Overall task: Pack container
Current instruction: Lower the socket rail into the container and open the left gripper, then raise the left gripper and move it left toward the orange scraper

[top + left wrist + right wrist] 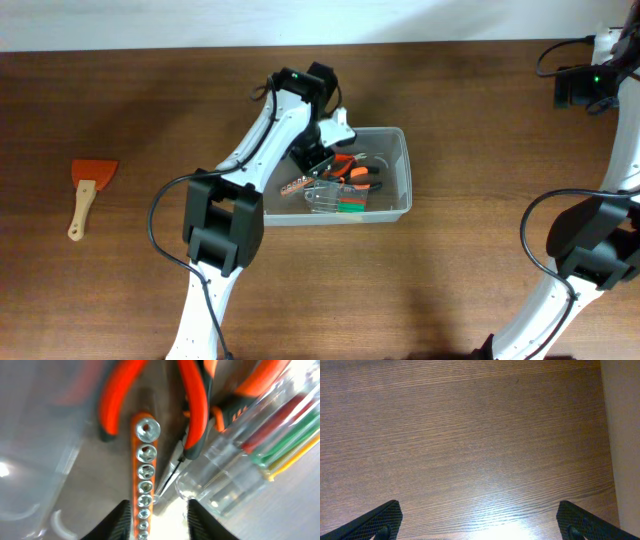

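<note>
The container [407, 165] sits just 3 o'clock of the table's [120, 290] centre. The left gripper [318, 152] dips into its 9 o'clock end, jaws partly parted and gripping nothing. The right gripper [480, 522], at 2 o'clock, gapes wide and empty. A scraper [85, 190] lies at 9 o'clock. Pliers [192, 410] and a socket rail [144, 460] lie inside the container.

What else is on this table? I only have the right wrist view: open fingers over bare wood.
Observer: A clear plastic container sits near the middle, with the left gripper lowered into it, jaws apart.
Operator: What's inside?
Observer: Orange-handled pliers, a socket rail and a clear case of coloured bits.
Operator: Anything outside it?
Observer: An orange scraper with a wooden handle lies alone on the table, out on the left arm's side.
</note>
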Motion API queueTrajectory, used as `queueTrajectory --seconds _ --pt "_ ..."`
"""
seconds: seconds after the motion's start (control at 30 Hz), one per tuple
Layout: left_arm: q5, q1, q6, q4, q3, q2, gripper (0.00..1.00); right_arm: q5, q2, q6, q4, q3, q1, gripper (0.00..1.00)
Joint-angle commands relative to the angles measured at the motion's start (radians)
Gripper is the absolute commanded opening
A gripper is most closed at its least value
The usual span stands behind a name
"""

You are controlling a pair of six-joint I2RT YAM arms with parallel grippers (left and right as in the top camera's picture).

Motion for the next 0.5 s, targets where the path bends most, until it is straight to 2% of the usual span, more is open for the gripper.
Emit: queueTrajectory --seconds 0.0,0.07,0.17,0.27,0.3,0.4,0.43,0.47 --pt "-0.014 0.0 -0.056 -0.024 0.143 0.0 0.47 -0.005 -0.008 0.001 0.003 0.001 -0.006 0.99" --pt "-0.059 0.003 -0.087 -0.051 0.238 0.0 0.48 -0.005 -0.008 0.001 0.003 0.001 -0.006 0.99" --pt "-0.152 0.012 -0.13 -0.098 0.39 0.0 0.64 -0.005 -0.008 0.001 0.003 0.001 -0.006 0.99" --pt "-0.292 0.031 -0.196 -0.152 0.525 0.0 0.72 -0.005 -0.008 0.001 0.003 0.001 -0.006 0.99" --pt "-0.337 0.039 -0.224 -0.169 0.558 0.0 0.82 -0.005 -0.008 0.001 0.003 0.001 -0.006 0.99" --pt "-0.432 0.082 -0.331 -0.227 0.65 0.0 0.87 -0.005 -0.008 0.001 0.003 0.001 -0.006 0.99" --pt "-0.441 0.107 -0.375 -0.253 0.677 0.0 0.93 -0.005 -0.008 0.001 0.003 0.001 -0.006 0.98" --pt "-0.44 0.125 -0.399 -0.27 0.69 0.0 0.95 -0.005 -0.008 0.001 0.003 0.001 -0.006 0.99"
